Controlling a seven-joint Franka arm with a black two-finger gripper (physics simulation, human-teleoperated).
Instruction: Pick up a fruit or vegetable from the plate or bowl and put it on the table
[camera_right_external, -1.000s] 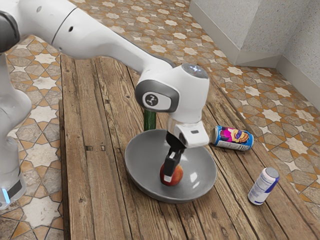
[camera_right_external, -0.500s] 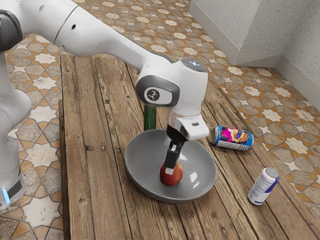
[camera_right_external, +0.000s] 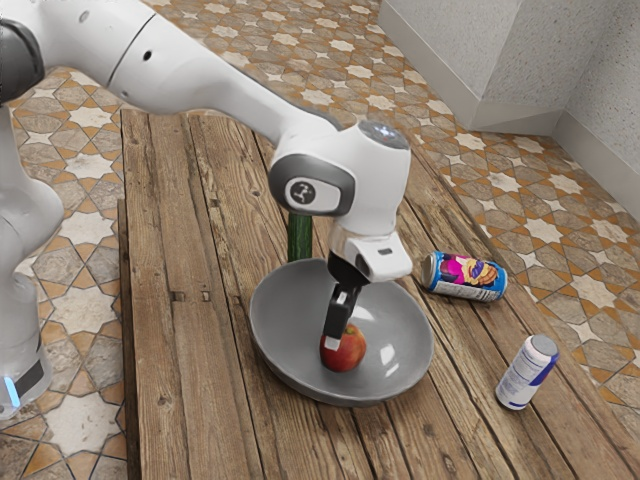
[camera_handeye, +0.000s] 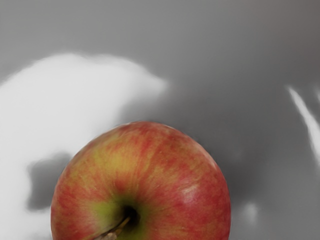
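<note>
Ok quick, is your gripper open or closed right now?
Gripper: can't tell if it's open or closed; it's at the apple in the bowl.

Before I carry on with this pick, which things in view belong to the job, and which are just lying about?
Part of the job:
- apple, in the bowl
- gray bowl
- gripper, at the apple
- wooden table, where the apple should go

Just lying about:
- green cucumber-like thing
- colorful can, on its side
- white-and-blue can, upright
</note>
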